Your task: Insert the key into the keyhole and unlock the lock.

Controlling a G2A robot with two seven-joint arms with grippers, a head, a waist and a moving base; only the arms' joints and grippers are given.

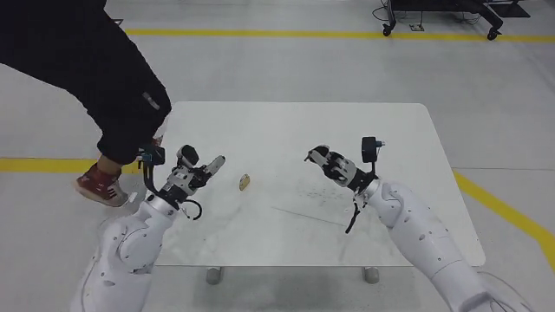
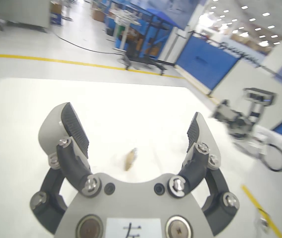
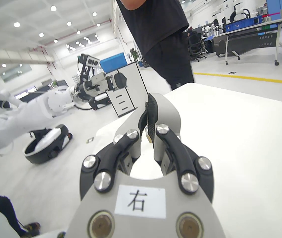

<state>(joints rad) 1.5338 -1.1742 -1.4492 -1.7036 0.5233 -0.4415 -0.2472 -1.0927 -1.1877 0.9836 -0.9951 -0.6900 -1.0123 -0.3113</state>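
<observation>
Left end effector (image 2: pixel 132 111), jaws spread, hangs near brass piece (image 2: pixel 130 159) on table (image 2: pixel 32 95).

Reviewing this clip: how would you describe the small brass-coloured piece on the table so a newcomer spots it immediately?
Start at the white table and look between the two arms, nearer the open left gripper. There the brass-coloured piece lies on the tabletop. Its golden-brown colour sets it apart from the grey-and-black left gripper and right gripper flanking it.
</observation>
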